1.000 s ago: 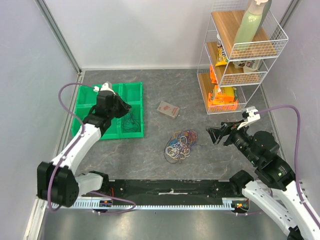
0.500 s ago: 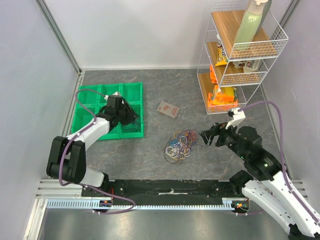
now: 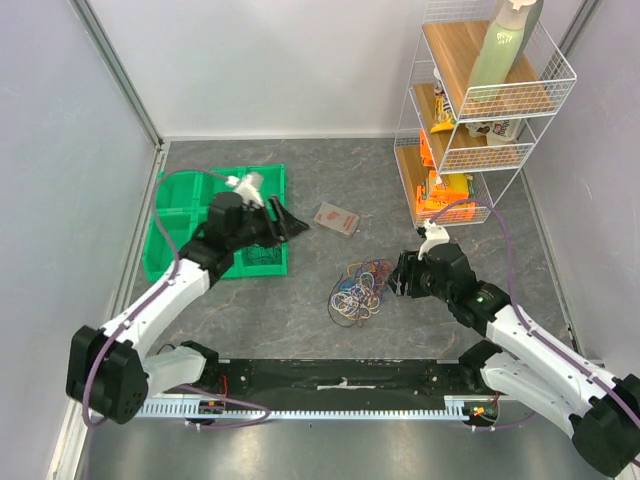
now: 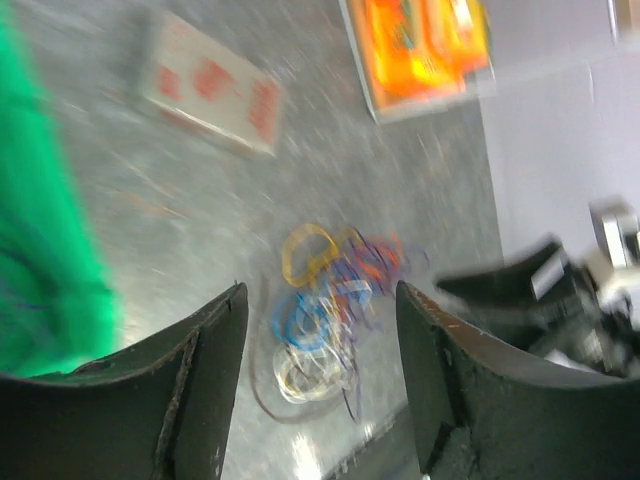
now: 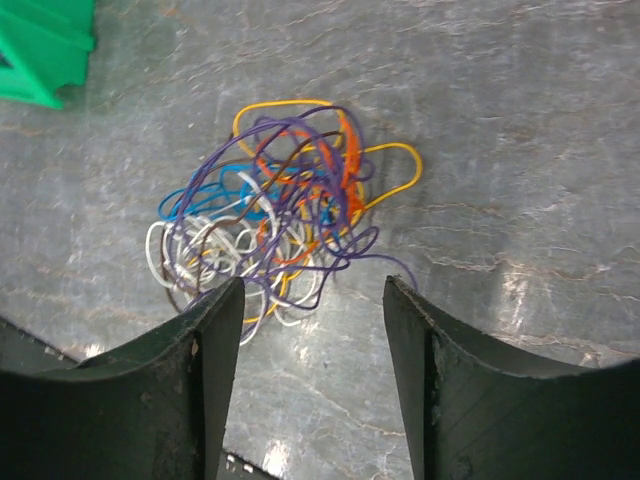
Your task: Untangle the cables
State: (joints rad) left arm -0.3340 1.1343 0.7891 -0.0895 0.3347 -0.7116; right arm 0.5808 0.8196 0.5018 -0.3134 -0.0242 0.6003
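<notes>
- A grey marbled surface (image 3: 300,330), walled in by pale panels, was seen from above, with a green tray (image 3: 165,222) at its left.
- The left end effector (image 3: 292,224) was held released, empty, at the tray's right edge.
- The cables (image 3: 360,290) were heaped tangled on the mid-surface.
- The right end effector (image 3: 403,275) was spread empty just beside them.
- A wire rack (image 3: 480,120) was seen at far right.
- Strand colours were sharpest in the right wrist view; the left wrist view was blurred.

no legible text, labels or numbers

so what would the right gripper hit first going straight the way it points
Most likely the cables: the open right gripper points at that bunch, with nothing else showing in between, though depth is unclear.
</notes>
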